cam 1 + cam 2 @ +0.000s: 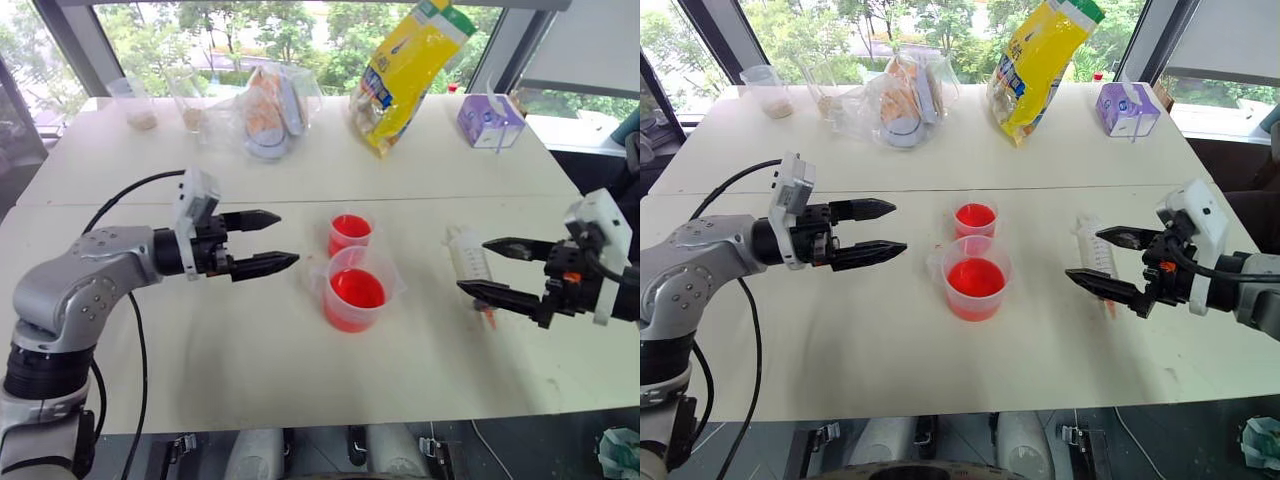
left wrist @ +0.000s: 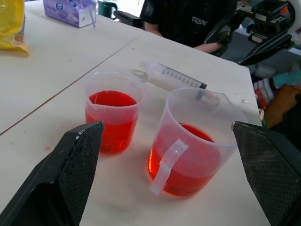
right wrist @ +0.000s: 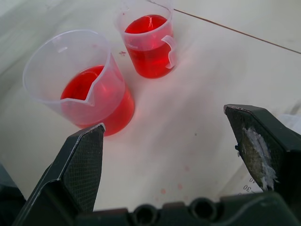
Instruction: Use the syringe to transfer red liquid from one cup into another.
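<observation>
Two cups of red liquid are framed at centre: the larger beaker right, the smaller cup left, the syringe behind them.

Bare table flanks 2 cups; syringe seemingly unobstructed.

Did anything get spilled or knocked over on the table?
A little. Small red drops dot the table near the syringe, which lies on its side. The yellow bag at the back leans over. The larger beaker and the smaller cup both stand upright with red liquid inside.
</observation>
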Controlling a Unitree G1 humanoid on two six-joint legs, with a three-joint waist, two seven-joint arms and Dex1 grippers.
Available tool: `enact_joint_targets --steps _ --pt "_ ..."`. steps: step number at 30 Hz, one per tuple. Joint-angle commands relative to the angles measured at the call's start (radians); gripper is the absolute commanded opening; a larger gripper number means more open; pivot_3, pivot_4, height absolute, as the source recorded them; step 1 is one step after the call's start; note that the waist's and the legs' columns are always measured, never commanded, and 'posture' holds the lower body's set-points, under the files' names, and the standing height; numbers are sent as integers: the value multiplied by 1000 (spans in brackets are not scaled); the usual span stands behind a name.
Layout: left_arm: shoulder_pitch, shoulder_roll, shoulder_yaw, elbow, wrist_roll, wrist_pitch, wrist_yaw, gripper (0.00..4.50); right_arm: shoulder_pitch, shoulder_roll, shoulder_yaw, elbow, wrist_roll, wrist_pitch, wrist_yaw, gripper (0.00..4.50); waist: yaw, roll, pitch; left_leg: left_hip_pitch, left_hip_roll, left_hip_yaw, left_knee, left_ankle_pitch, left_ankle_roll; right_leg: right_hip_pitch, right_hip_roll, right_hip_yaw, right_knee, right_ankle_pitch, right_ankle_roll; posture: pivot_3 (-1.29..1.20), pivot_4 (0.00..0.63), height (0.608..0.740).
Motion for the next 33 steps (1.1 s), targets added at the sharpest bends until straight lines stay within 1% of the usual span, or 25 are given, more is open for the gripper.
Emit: enact_joint_targets --steps 1,5,11,25,30,33 --pt "-25 7 17 -10 -4 -14 -10 4500 1 -30 -50 -17 -6 -10 19 4426 1 0 0 0 0 0 0 0 0 0 0 0 0 0 0 0 150 740" --pt "-38 -11 37 -14 -43 3 7 4500 21 -57 -52 8 -29 0 37 4426 2 0 0 0 0 0 0 0 0 0 0 0 0 0 0 0 150 740" --pt "-27 -2 27 -27 -23 -7 15 4500 16 -55 -40 7 -52 -14 35 4426 0 0 0 0 0 0 0 0 0 0 0 0 0 0 0 0 150 740" --pt "-31 -13 24 -34 -34 -4 34 4500 24 -71 -24 22 -121 -34 75 4426 1 0 0 0 0 0 0 0 0 0 0 0 0 0 0 0 150 740" --pt "-25 -18 21 -42 -31 -7 39 4500 -20 -60 4 57 -134 -19 35 4426 0 0 0 0 0 0 0 0 0 0 0 0 0 0 0 0 150 740" --pt "-27 -21 14 -46 -31 -6 36 4500 -100 -49 55 131 -119 79 -49 4426 -1 0 0 0 0 0 0 0 0 0 0 0 0 0 0 0 150 740"
